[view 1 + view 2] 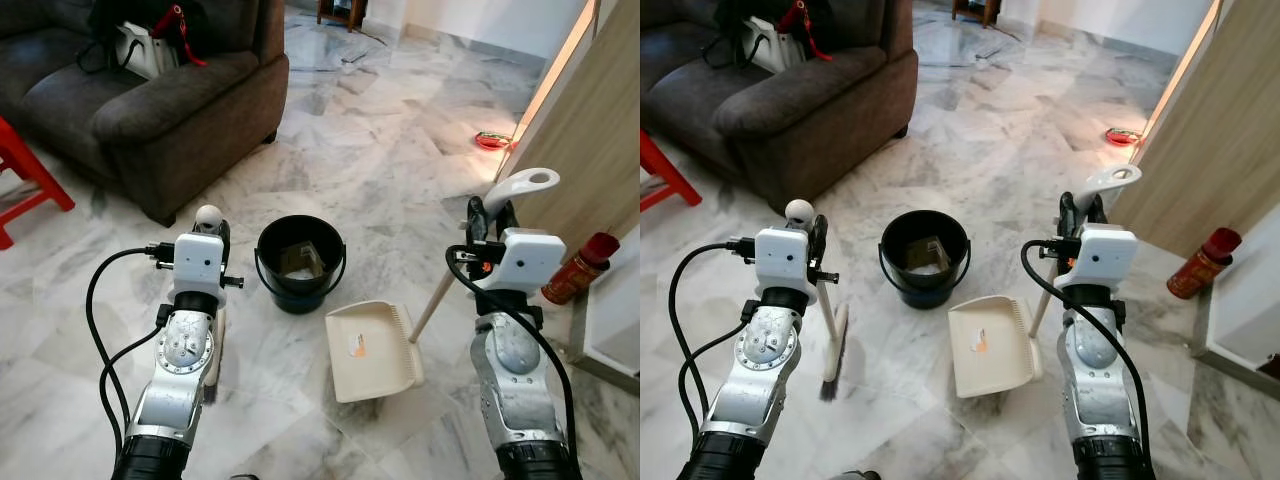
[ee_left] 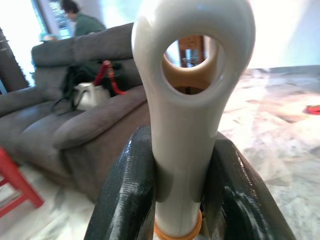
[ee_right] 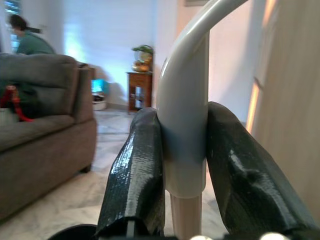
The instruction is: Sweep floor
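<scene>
Nearest us, at the lower left of the head views, our left gripper (image 2: 182, 200) has its jaws clamped on the white handle of the hand broom (image 1: 830, 345), whose bristles rest on the marble floor (image 1: 380, 130) just beside our left arm. At the lower right, our right gripper (image 3: 184, 170) has its jaws squeezed around the pale grip of the dustpan handle (image 1: 520, 188), which slants down to the cream dustpan (image 1: 368, 350) lying flat on the tiles at lower centre.

Just beyond the dustpan, in the middle of the frame, sits a black bucket (image 1: 300, 262) with some scraps inside. At the right edge a red spray can (image 1: 578, 267) stands by a wooden panel (image 1: 590, 130).

Farther off, the upper left holds a dark grey sofa (image 1: 150, 100) carrying a bag with a red strap (image 1: 150, 40), and a red stool (image 1: 25, 175) at the left edge. In the wrist views a person (image 2: 80, 20) sits behind the sofa.
</scene>
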{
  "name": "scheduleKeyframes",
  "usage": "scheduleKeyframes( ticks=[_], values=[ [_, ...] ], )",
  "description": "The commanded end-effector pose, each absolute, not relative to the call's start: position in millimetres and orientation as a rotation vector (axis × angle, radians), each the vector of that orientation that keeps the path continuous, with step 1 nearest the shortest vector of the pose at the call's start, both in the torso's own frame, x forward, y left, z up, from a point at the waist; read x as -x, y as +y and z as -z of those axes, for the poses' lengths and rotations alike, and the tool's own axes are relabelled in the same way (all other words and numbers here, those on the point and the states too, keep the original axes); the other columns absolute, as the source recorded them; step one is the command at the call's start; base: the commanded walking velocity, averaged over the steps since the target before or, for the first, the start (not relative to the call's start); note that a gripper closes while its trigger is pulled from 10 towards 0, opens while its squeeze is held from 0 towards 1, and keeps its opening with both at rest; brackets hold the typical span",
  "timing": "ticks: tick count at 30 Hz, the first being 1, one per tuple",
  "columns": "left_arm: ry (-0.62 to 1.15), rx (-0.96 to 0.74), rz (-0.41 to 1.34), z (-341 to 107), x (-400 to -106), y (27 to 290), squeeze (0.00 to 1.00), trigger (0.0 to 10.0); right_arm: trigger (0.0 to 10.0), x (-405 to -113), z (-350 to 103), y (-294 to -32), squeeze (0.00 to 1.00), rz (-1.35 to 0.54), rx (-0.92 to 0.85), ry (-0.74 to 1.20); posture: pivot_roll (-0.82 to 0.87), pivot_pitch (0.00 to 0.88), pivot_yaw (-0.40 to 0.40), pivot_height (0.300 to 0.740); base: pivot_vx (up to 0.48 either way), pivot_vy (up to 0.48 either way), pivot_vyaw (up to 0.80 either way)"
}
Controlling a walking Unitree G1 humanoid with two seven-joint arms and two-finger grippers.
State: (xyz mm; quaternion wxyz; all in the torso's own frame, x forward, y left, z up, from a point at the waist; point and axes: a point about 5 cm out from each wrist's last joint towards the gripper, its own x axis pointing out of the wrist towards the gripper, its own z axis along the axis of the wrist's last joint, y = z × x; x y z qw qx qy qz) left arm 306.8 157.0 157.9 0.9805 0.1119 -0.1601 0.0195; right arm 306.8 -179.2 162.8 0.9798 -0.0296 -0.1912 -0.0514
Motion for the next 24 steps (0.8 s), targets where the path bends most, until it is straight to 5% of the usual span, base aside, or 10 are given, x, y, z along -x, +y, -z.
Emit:
scheduleKeyframes(
  ticks=[1,17,24],
  values=[
    [-0.384,-0.227,-0.018,-170.0,-309.8,151.1,0.00,10.0,10.0,-307.3,-169.2,-184.2,0.00,0.118,0.068,-0.408,0.08,0.089,-0.077,0.740,0.000,0.000,-0.80],
    [-0.392,-0.226,-0.004,-172.1,-310.8,149.5,0.00,10.0,10.0,-309.6,-168.9,-182.0,0.00,0.111,0.068,-0.411,0.10,0.077,-0.070,0.740,0.000,0.000,-0.79],
    [-0.391,-0.223,0.003,-171.1,-309.1,147.6,0.00,10.0,10.0,-307.5,-169.1,-180.0,0.00,0.102,0.074,-0.423,0.10,0.072,-0.071,0.740,0.000,0.000,0.00]
  ],
)
